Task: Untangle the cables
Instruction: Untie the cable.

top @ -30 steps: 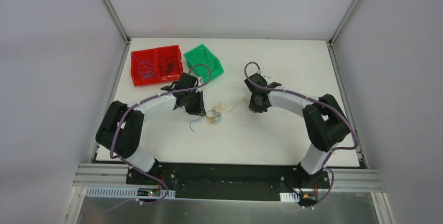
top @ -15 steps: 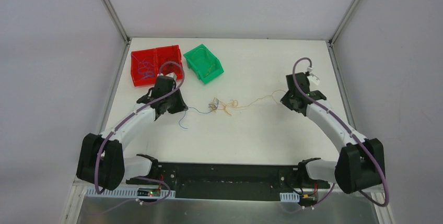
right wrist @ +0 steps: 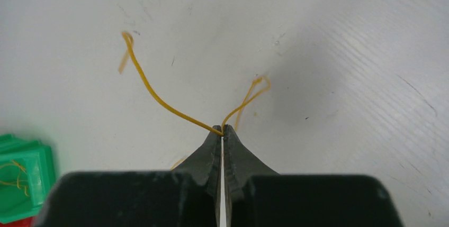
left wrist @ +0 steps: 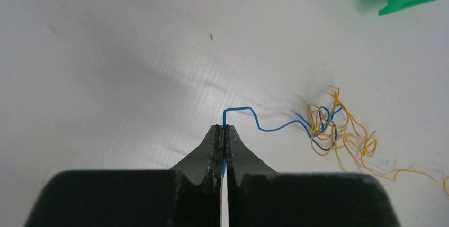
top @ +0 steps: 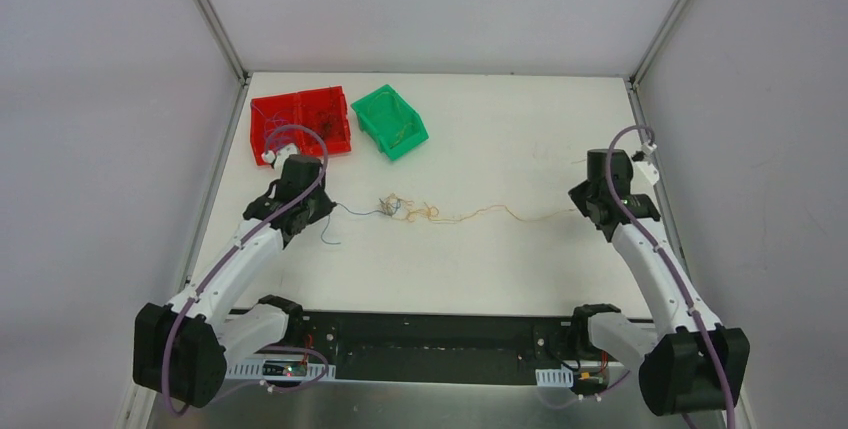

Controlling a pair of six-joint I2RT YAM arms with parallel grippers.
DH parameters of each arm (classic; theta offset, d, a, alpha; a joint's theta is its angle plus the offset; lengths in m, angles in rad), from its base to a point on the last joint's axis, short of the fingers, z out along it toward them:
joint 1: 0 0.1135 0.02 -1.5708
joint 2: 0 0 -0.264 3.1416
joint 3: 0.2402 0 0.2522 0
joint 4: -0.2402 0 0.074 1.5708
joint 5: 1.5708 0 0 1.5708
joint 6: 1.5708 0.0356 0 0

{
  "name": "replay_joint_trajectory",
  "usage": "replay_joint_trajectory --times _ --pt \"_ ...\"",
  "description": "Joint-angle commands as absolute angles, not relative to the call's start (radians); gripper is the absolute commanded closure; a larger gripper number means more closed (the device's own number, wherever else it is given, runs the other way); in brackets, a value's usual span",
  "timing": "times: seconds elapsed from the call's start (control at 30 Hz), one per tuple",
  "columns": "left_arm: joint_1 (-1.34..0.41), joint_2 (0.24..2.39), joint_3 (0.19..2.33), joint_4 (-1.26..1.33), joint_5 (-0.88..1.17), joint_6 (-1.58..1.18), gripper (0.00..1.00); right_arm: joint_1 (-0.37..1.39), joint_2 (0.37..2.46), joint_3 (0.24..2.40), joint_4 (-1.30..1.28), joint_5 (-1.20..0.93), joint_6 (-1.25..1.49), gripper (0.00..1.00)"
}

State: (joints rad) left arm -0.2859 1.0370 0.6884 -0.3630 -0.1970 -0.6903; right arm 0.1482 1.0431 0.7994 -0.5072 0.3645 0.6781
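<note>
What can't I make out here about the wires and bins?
- Knot: top view too small; left wrist view, loops overlap, crossings unclear.
- Blue wire: tail hidden behind left gripper, left wrist view.
- Yellow wire: far loop blurred, right wrist view.
- Red bin: contents too small, top view.
- Green bin: cut off by frame edge, right wrist view.

A red tray (top: 300, 99) and green bin (top: 375, 109) are set side by side at the white bench's (top: 480, 269) eleven o'clock.
</note>
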Motion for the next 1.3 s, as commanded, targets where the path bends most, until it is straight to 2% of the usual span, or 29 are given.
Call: replay_joint_trajectory --times 0.0,0.17,0.27,0.33,0.43,0.47,0.53,0.57,0.6,0.63,0.87,1.03,1.27 --pt "-0.27 0.963 0.666 -0.447 -0.358 -0.792 1.0 0.074 0.981 0.776 -0.542 0.396 0.738 1.0" --pt "-0.268 0.93 0.654 -0.44 -0.37 -0.783 1.0 0.051 0.936 0.768 -0.505 0.328 0.708 1.0" --pt "-0.27 0.979 0.674 -0.384 -0.228 -0.701 1.0 0.056 0.954 0.745 -0.35 -0.054 0.555 0.99" --pt "-0.271 1.033 0.697 -0.365 -0.15 -0.678 1.0 0.112 0.991 0.769 -0.338 -0.136 0.533 0.96" --pt "-0.274 1.086 0.717 -0.333 -0.04 -0.633 1.0 0.303 1.055 0.846 -0.376 -0.069 0.473 0.88" --pt "-0.279 1.099 0.724 -0.328 -0.019 -0.622 1.0 0.357 1.077 0.865 -0.381 -0.053 0.45 0.76" --pt "-0.295 1.115 0.734 -0.324 -0.005 -0.605 1.0 0.45 1.144 0.918 -0.407 -0.045 0.413 0.35" --pt "-0.301 1.118 0.739 -0.324 -0.005 -0.599 1.0 0.488 1.174 0.949 -0.43 -0.031 0.397 0.2" --pt "-0.304 1.12 0.742 -0.324 -0.005 -0.593 0.99 0.521 1.212 0.98 -0.459 -0.015 0.381 0.11" --pt "-0.306 1.118 0.744 -0.324 -0.009 -0.59 0.98 0.551 1.251 1.014 -0.492 0.011 0.368 0.06" --pt "-0.31 1.103 0.749 -0.325 -0.011 -0.565 0.93 0.718 1.508 1.192 -0.618 0.265 0.346 0.04" --pt "-0.31 1.105 0.747 -0.325 -0.007 -0.555 0.9 0.751 1.654 1.254 -0.644 0.291 0.334 0.01" --pt "-0.31 1.13 0.759 -0.323 -0.002 -0.555 0.88 0.752 1.759 1.273 -0.585 0.28 0.333 0.04"
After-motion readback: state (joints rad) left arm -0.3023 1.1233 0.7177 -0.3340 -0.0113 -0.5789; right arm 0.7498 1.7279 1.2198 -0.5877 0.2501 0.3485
